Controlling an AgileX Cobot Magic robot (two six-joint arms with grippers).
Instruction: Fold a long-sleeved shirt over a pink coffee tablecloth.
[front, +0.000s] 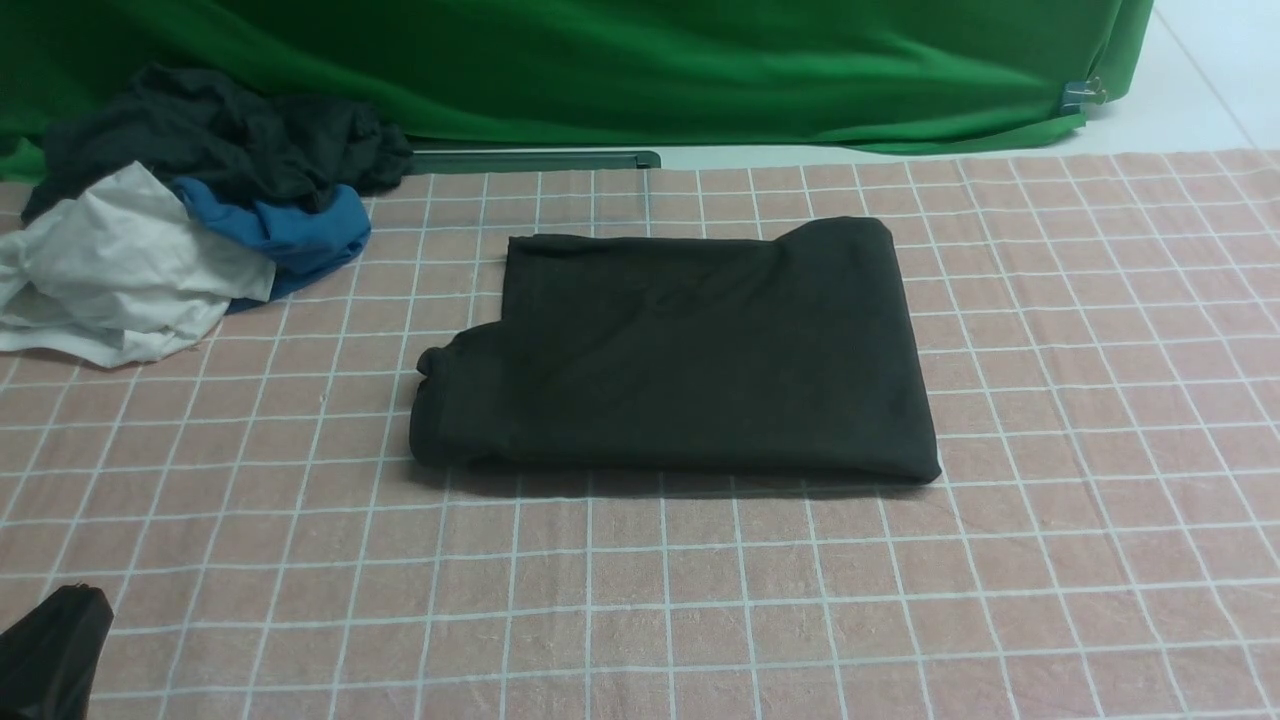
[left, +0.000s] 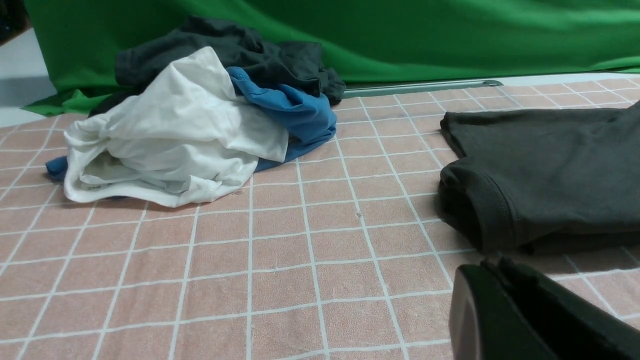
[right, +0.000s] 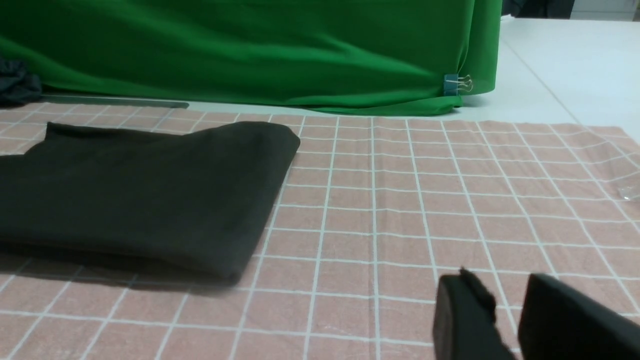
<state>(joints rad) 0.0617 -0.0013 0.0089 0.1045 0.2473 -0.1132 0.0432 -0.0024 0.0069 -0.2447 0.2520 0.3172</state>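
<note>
The long-sleeved shirt (front: 680, 350) lies folded into a thick black rectangle in the middle of the pink coffee tablecloth (front: 700, 600), with a ribbed edge sticking out at its left side (left: 480, 200). Its print and neck label are hidden. My left gripper (left: 492, 265) hovers well above the cloth, out to the left and in front of the shirt, its fingers pressed together on nothing; it shows at the front view's bottom left (front: 60, 650). My right gripper (right: 500, 290) is to the right of the shirt (right: 150, 195), slightly open and empty, and out of the front view.
A pile of a dark grey-black garment (front: 220, 135), a white one (front: 110, 270) and a blue one (front: 290, 230) sits at the back left of the cloth. A plain green cloth (front: 620, 60) hangs along the back, held by a binder clip (right: 457, 84).
</note>
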